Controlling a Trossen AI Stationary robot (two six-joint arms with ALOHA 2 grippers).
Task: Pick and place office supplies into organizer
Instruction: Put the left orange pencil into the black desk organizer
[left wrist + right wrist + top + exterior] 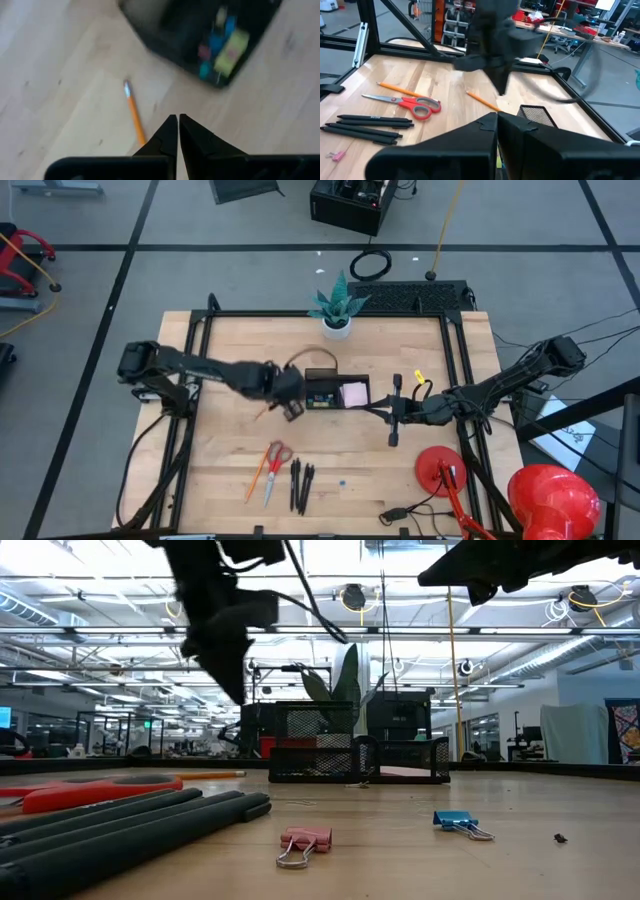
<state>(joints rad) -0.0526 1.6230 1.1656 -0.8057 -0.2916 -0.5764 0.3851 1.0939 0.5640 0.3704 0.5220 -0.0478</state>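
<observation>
The black mesh organizer [322, 388] stands mid-table, with a pink sticky-note pad [354, 393] in it; the left wrist view shows small blue and yellow bits in one compartment [222, 42]. My left gripper [291, 409] hangs shut and empty just left of it, above an orange pencil [134, 112] lying flat on the wood. My right gripper [497, 120] is shut and empty, hovering level at the organizer's right side. Near the front edge lie red-handled scissors [275, 465], a second orange pencil [256, 475] and black pens [300, 485].
A pink binder clip [303, 840] and a blue one [460, 823] lie loose toward the front. A potted plant [335, 320] stands at the far edge. A red round-based object [440, 465] sits at the front right. Bare wood shows on the left side.
</observation>
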